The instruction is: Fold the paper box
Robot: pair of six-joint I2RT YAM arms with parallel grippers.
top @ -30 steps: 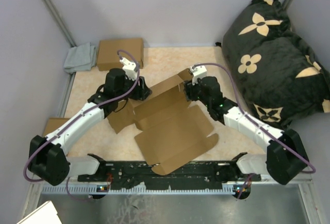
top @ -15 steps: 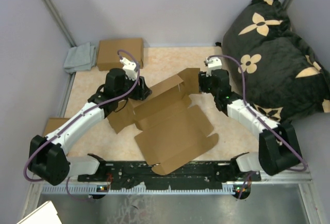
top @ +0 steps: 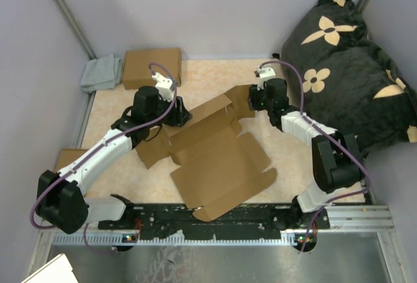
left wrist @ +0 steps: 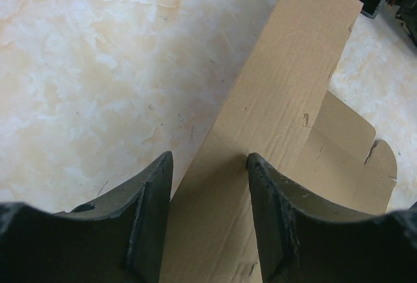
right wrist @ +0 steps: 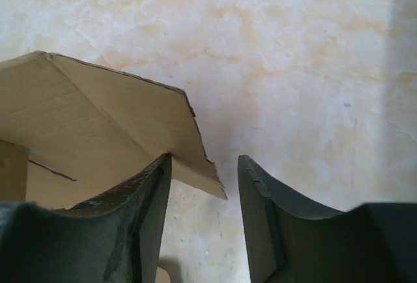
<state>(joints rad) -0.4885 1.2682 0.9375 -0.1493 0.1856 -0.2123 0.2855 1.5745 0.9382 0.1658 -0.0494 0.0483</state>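
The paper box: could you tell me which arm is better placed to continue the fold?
Probably right: the left gripper straddles a panel of the box, while the right gripper is closing on a flap corner between its fingers.

You had plain brown corrugated cardboard in the paper box [top: 218,159]: matt, finely ribbed, lightly scuffed, with rough, fibrous cut edges. Your bench [top: 208,77] looked smooth and stone-patterned in cream, with a faint sheen. The left fingers [left wrist: 277,224] and right fingers [right wrist: 267,224] were matt black, seemingly plastic, with a slightly grainy surface. The left arm [top: 104,156] wore smooth white plastic shells. The cushion [top: 352,68] looked like soft dark cloth, and the grey rag [top: 102,73] was matt fabric.
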